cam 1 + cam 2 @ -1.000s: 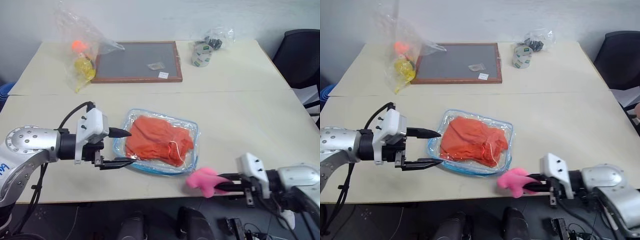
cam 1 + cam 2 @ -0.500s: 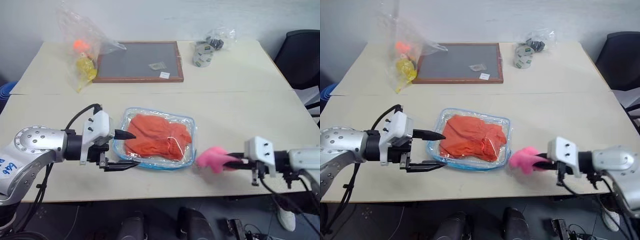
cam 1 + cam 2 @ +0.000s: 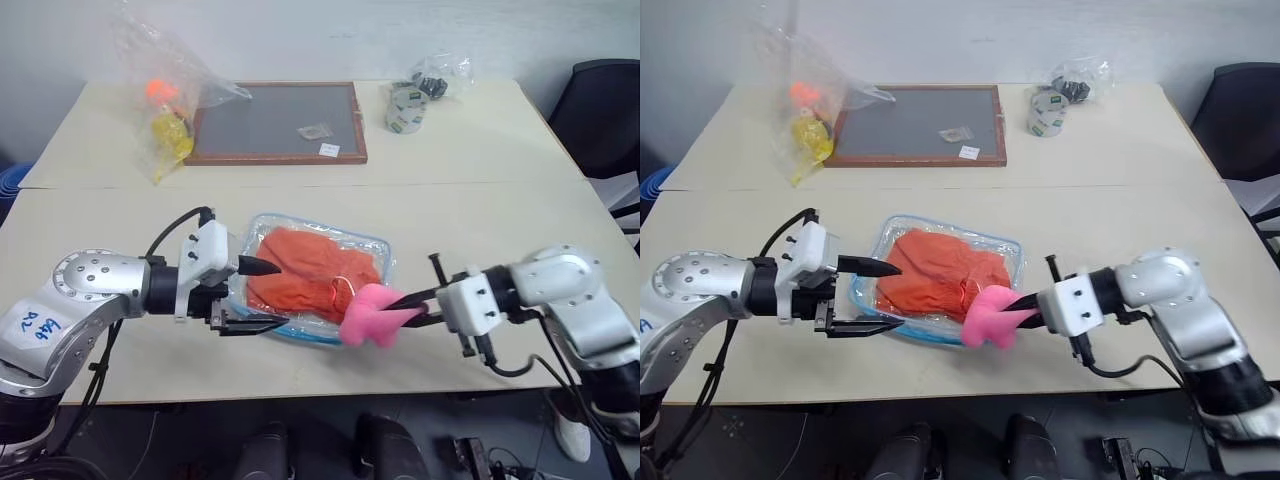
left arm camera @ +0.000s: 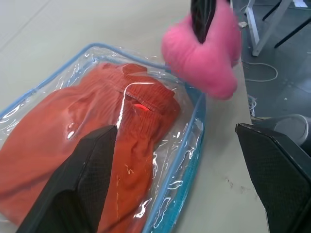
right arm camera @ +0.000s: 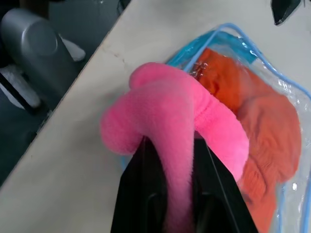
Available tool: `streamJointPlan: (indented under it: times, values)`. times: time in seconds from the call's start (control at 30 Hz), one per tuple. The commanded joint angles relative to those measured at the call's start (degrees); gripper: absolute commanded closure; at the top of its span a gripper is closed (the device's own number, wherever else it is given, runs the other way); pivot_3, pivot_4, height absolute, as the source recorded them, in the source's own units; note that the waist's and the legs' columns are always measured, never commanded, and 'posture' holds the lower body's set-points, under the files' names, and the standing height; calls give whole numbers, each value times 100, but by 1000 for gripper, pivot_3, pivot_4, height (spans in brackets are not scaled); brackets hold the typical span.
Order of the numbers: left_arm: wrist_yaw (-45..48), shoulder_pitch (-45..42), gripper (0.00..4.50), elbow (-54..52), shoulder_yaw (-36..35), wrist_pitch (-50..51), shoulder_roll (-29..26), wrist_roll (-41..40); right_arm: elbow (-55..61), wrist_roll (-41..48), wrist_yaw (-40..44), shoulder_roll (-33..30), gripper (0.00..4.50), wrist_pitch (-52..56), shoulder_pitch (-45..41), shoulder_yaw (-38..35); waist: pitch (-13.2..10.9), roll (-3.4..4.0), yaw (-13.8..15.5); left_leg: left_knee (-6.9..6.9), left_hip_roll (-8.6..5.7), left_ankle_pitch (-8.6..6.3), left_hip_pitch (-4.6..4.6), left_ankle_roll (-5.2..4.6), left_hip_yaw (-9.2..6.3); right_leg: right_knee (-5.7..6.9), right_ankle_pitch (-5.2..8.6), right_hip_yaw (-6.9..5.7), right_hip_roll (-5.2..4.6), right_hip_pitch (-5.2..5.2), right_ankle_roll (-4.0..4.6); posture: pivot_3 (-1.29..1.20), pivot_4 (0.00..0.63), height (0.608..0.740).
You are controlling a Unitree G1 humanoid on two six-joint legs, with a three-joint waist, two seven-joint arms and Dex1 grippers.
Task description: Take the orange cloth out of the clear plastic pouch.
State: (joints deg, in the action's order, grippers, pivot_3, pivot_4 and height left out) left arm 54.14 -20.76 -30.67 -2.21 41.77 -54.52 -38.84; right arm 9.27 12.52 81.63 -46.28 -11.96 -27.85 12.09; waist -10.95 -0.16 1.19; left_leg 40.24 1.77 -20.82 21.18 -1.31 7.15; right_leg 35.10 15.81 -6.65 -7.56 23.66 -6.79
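The cloth (image 3: pixel 315 272) is seen inside the pouch (image 3: pixel 255 232), mid-frame on the bench (image 3: pixel 480 240). The left end effector (image 3: pixel 262 295) is spread wide beside it. The right end effector (image 3: pixel 412 303) is pinching a pink toy (image 3: pixel 368 316), so the cloth could be missed.

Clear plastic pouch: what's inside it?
The clear plastic pouch holds the orange cloth, bunched and visible through the vinyl. The pink plush toy in the right tool covers the near right corner, so that part is hidden.

Pink toy (image 3: pixel 371 316) hides pouch (image 3: pixel 262 226) corner.
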Motion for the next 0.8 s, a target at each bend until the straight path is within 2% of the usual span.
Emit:
streamJointPlan:
  times: [0.03, 0.3, 0.4, 0.5, 0.63, 0.8]
  values:
    - [-3, -131, 412, -61, -18, -64, 38, 53, -462, -300, 215, 1, 3693, -626, -185, 204, 0, 0, 2, -1, 0, 0, 1, 0, -1, -1, 0, -2, 0, 0, 0, 0, 150, 740]
    - [-45, -318, 412, 55, 309, -31, 309, 192, -557, -123, 55, 75, 1043, -934, -136, 185, 0, 0, -15, 1, 4, 0, 1, 0, -4, 1, 0, -3, 0, 0, 0, 0, 150, 740]
    - [16, -612, 412, 297, 631, -127, 491, 397, -561, -368, -181, 133, 54, -1157, -113, 210, 0, 0, -8, 6, 3, 0, 1, 0, -5, 4, 0, -3, 0, -1, 0, 0, 150, 740]
    - [124, -936, 412, 522, 845, -197, 673, 527, -474, -394, -77, -125, 54, -1245, 0, 161, 0, 0, 11, 8, 2, 0, 2, 0, -4, 7, 0, -3, 0, -1, 0, 0, 150, 740]
    - [430, -1314, 412, 883, 1164, -400, 906, 727, -41, 5, -263, -359, 54, -945, 82, -229, 0, 0, 6, 9, 2, 0, 5, 0, -4, 5, 0, -4, 0, 0, 0, 0, 150, 740]
    - [904, -2204, 412, 1953, 2103, -1047, 1644, 1504, 522, 247, -659, -478, 54, -533, 319, -669, 0, 0, 37, 20, 1, 0, 5, 0, -6, 11, 0, -9, 0, -4, 0, 0, 150, 740]
